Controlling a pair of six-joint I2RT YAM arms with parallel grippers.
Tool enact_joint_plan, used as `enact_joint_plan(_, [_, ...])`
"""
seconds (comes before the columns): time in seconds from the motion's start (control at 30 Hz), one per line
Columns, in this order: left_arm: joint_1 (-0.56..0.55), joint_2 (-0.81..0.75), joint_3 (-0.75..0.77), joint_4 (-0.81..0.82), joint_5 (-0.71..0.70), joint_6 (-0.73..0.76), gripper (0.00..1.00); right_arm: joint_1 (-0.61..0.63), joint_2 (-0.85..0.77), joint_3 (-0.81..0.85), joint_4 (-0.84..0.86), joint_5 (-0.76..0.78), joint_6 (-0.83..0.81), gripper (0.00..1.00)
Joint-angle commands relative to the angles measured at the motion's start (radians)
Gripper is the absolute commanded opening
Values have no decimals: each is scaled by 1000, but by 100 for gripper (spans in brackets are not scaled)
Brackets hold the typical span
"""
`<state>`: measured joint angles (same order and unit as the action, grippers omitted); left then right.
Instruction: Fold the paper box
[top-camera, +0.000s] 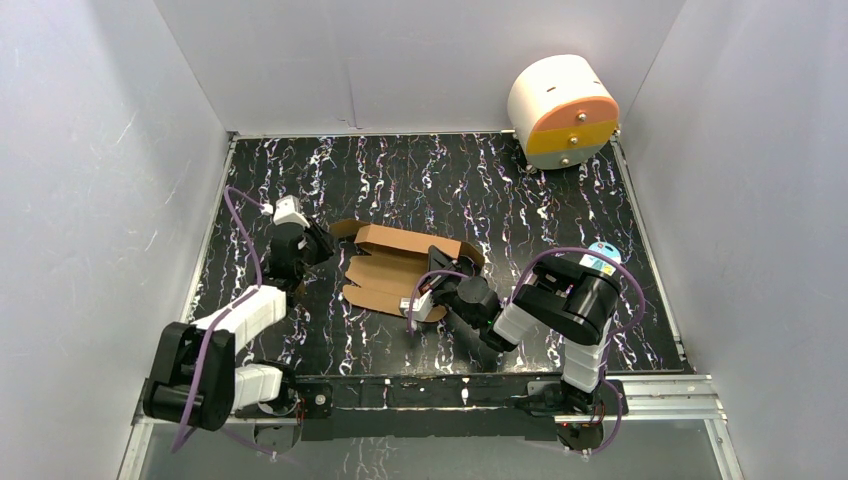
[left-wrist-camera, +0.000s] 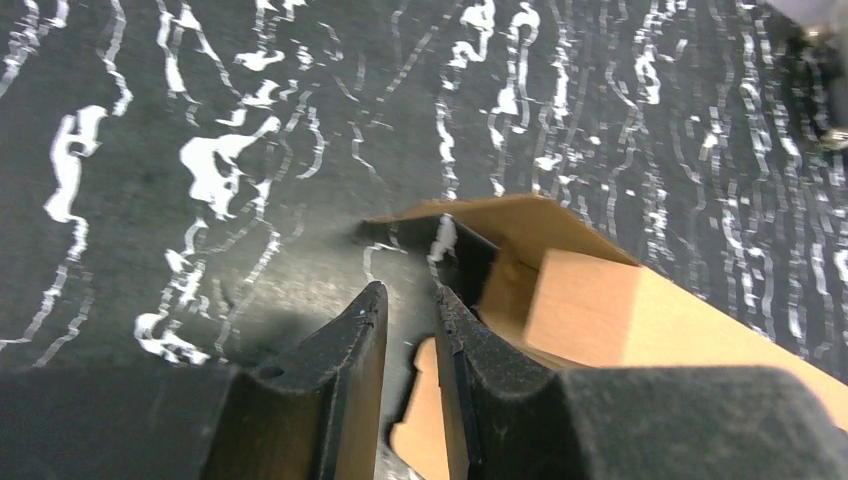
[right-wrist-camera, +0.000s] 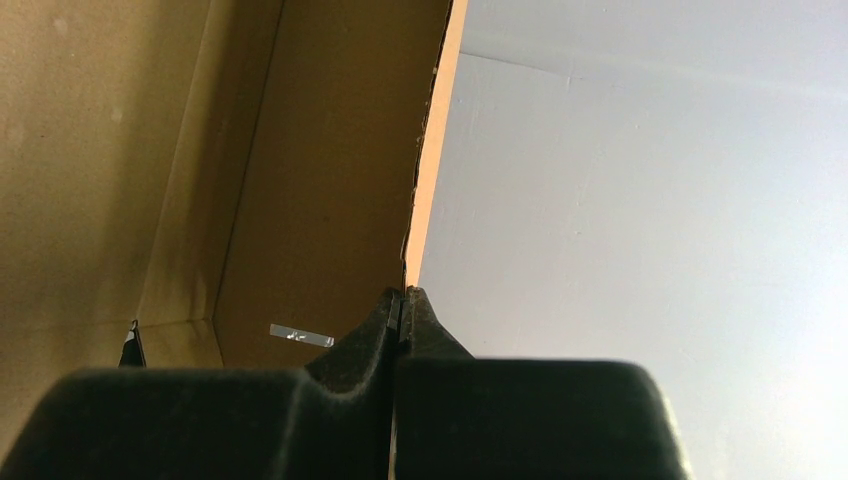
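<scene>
Your half-folded paper box (top-camera: 395, 268) lies in the middle of the table (top-camera: 470, 180). Your right gripper (right-wrist-camera: 402, 297) pinches the edge of one raised wall. Your left gripper (left-wrist-camera: 408, 293) is slightly parted and empty, just beside the box's left corner.

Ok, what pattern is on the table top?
The table is black with white marbled streaks, clearest in the top external view.

a black tabletop (top-camera: 420, 170) streaked with white carries a half-folded paper box (top-camera: 385, 270) mid-surface and a white cylinder (top-camera: 560, 110) at its far right corner.
</scene>
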<state>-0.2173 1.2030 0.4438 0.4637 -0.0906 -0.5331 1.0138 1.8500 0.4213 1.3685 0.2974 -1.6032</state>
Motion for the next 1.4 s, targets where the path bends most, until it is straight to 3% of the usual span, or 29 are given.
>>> enact_joint_plan(0.0, [63,60,-7,113,9,95,24,-6,-22,10,-2,-20,26,0])
enact_joint_plan(0.27, [128,197,-8,306,202,242,33,-6,-43,8,-32,-23,33,0])
enact_joint_plan(0.5, [151,308,51,345,372,339,35,-9,-72,21,-99,-36,50,0])
enact_joint_plan(0.77, [167,372,119,338,451,445,35,-17,-112,41,-217,-56,103,0])
enact_joint_plan(1.0, [190,379,152,302,481,515,39,-57,-210,102,-487,-131,191,0])
enact_joint_plan(1.37, [211,466,231,261,667,573,39,-96,-228,142,-607,-188,219,0])
